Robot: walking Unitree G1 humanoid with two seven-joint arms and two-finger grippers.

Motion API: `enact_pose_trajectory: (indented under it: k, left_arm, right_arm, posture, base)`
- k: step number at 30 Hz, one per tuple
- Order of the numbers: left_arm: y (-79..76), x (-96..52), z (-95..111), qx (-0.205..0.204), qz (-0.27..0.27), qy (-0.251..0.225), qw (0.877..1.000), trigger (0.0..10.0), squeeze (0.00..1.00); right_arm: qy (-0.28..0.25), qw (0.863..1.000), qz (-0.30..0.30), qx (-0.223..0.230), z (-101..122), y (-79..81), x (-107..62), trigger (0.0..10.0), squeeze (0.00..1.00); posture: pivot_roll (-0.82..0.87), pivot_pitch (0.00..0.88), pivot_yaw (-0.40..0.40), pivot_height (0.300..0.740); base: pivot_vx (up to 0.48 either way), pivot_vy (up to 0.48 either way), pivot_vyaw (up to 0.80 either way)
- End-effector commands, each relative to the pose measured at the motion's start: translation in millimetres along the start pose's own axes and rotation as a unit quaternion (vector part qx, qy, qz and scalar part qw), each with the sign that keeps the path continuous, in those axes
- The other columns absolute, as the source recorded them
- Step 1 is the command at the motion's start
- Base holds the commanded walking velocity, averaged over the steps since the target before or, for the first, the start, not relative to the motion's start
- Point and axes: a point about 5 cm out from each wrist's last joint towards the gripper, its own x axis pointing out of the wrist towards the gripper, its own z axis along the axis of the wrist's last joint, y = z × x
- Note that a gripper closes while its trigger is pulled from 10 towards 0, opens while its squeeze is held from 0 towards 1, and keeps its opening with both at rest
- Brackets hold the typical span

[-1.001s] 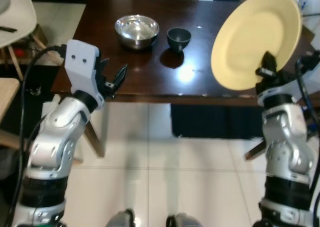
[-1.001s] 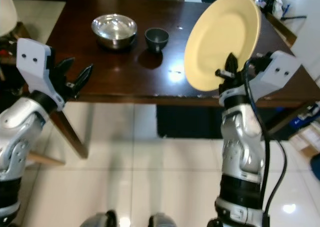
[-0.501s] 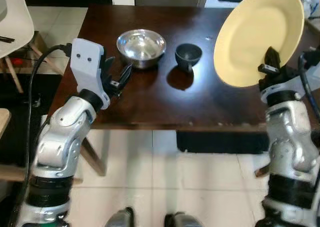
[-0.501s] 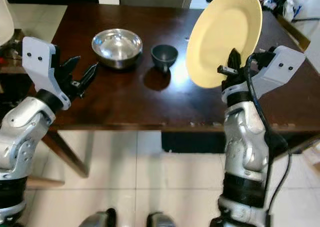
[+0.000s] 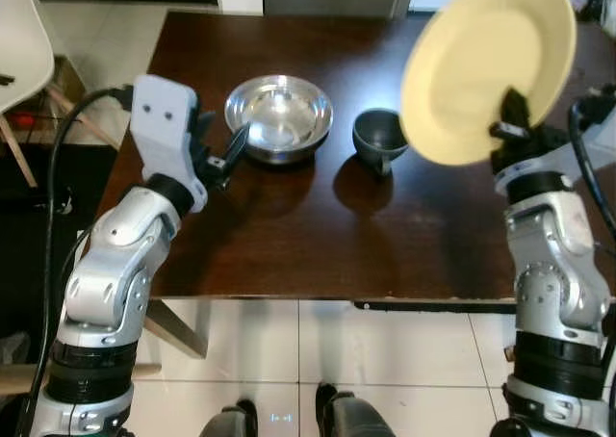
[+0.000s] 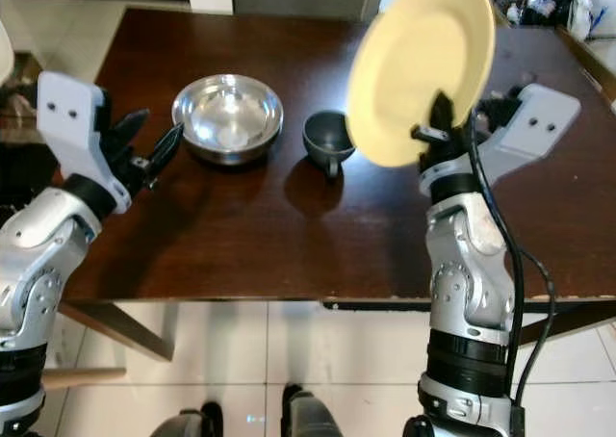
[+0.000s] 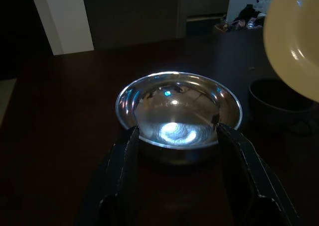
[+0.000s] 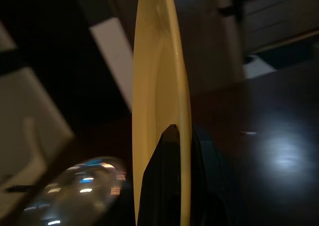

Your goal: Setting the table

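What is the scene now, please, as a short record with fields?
table: dark wooden table
left hand: left hand open, beside the steel bowl, not gripping it
right hand: right hand shut on the rim of the yellow plate, held upright above the table
cup: dark cup on the table between bowl and plate

Both silver arms bent at the elbow and raised forward, wrists up. Left gripper [image 6: 142,144] held low and level, its 2 black fingers [image 7: 124,161] spread wide apart with nothing between them. Right gripper [image 5: 510,119] lifted higher, pointing upward, its 2 fingers [image 8: 167,186] pinched together on the lower rim of a plate [image 5: 486,62] held upright on edge. Black cables running along both forearms
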Motion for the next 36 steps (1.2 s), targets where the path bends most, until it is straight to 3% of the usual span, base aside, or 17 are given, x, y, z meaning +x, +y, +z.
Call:
enact_pose_trajectory:
  k: [1, 4, 7, 9, 16, 18, 19, 20, 23, 26, 28, 30, 32, 33, 36]
  left_arm:
    - [1.7, -3.4, -1.9, 0.003, 0.002, 0.007, 1.0, 10.0, 0.0]
    - [2.7, -2.0, -1.3, 0.048, -0.007, 0.011, 0.999, 10.0, 0.0]
    - [3.9, -0.8, -0.1, 0.049, -0.007, 0.009, 0.999, 10.0, 0.0]
    - [5.0, -0.2, 2.3, 0.057, -0.011, 0.005, 0.998, 10.0, 0.0]
    - [6.7, -4.7, 11.8, 0.145, -0.09, 0.008, 0.985, 10.0, 0.0]
    - [11.4, -4.9, 18.3, 0.136, -0.089, 0.002, 0.987, 10.0, 0.0]
    - [11.4, -4.9, 18.3, 0.136, -0.089, 0.002, 0.987, 10.0, 0.0]
    - [18.8, -1.5, 29.4, 0.065, -0.065, -0.013, 0.996, 10.0, 0.0]
    - [22.7, 0.8, 36.1, 0.033, -0.056, -0.024, 0.998, 10.0, 0.0]
    - [23.3, 3.7, 37.2, 0.035, -0.058, -0.025, 0.997, 10.0, 0.0]
    - [22.3, 7.2, 34.7, 0.044, -0.061, -0.022, 0.997, 10.0, 0.0]
    - [21.2, 11.6, 33.2, 0.052, -0.069, -0.02, 0.996, 10.0, 0.0]
    - [20.7, 13.1, 33.4, 0.053, -0.072, -0.019, 0.996, 10.0, 0.0]
    - [20.0, 15.6, 33.9, 0.055, -0.076, -0.017, 0.995, 10.0, 0.0]
    - [19.7, 16.7, 33.4, 0.058, -0.079, -0.015, 0.995, 10.0, 0.0]
  right_arm:
    - [-0.019, 1.0, 0.01, 0.006, 9.6, 0.5, -4.0, 10.0, 0.0]
    - [-0.025, 1.0, 0.007, -0.016, 13.9, -3.8, -6.4, 10.0, 0.0]
    - [-0.027, 0.999, 0.01, -0.016, 15.7, -4.3, -7.0, 10.0, 0.0]
    - [-0.028, 0.999, 0.016, 0.002, 17.0, -2.8, -7.4, 10.0, 0.0]
    - [-0.011, 0.995, 0.054, 0.087, 17.3, 10.1, -17.5, 10.0, 0.0]
    - [-0.005, 0.991, 0.045, 0.129, 16.1, 12.9, -27.9, 10.0, 0.0]
    - [-0.005, 0.991, 0.045, 0.129, 16.1, 12.9, -27.9, 10.0, 0.0]
    - [0.007, 0.987, 0.036, 0.156, 14.1, 15.9, -45.6, 10.0, 0.0]
    - [0.012, 0.984, 0.027, 0.174, 14.4, 18.3, -59.0, 10.0, 0.0]
    - [0.017, 0.975, 0.019, 0.223, 14.0, 22.7, -75.4, 10.0, 0.0]
    - [0.04, 0.956, 0.042, 0.288, 8.9, 33.7, -98.4, 10.0, 0.0]
    - [0.077, 0.943, 0.051, 0.32, -0.6, 40.7, -119.4, 10.0, 0.0]
    - [0.093, 0.939, 0.048, 0.328, -3.7, 42.4, -126.9, 10.0, 0.0]
    - [0.128, 0.937, 0.024, 0.325, -14.4, 39.8, -142.0, 10.0, 0.0]
    - [0.143, 0.934, -0.009, 0.327, -23.8, 31.3, -151.0, 10.0, 0.0]
  posture:
    - [-0.1, 0.12, 0.036, 0.74]
    - [-0.1, 0.121, 0.041, 0.74]
    - [-0.1, 0.121, 0.041, 0.74]
    - [-0.1, 0.12, 0.048, 0.74]
    - [-0.09, 0.121, 0.046, 0.74]
    - [-0.09, 0.122, 0.048, 0.74]
    - [-0.09, 0.122, 0.048, 0.74]
    - [-0.09, 0.128, 0.06, 0.74]
    - [-0.1, 0.13, 0.066, 0.74]
    - [-0.1, 0.134, 0.08, 0.74]
    - [-0.11, 0.135, 0.085, 0.74]
    - [-0.11, 0.136, 0.09, 0.74]
    - [-0.11, 0.136, 0.09, 0.74]
    - [-0.12, 0.136, 0.094, 0.74]
    - [-0.12, 0.136, 0.094, 0.74]
  base:
    - [0.0, 0.0, 0.0]
    - [0.0, 0.0, 0.0]
    - [0.0, 0.0, 0.0]
    - [0.0, 0.0, 0.0]
    - [0.0, 0.0, 0.0]
    - [0.0, 0.0, 0.0]
    - [0.0, 0.0, 0.0]
    - [0.0, 0.0, 0.0]
    - [0.0, 0.0, 0.0]
    - [0.0, 0.0, 0.0]
    - [0.0, 0.0, 0.0]
    - [0.0, 0.0, 0.0]
    - [0.0, 0.0, 0.0]
    - [0.0, 0.0, 0.0]
    - [0.0, 0.0, 0.0]
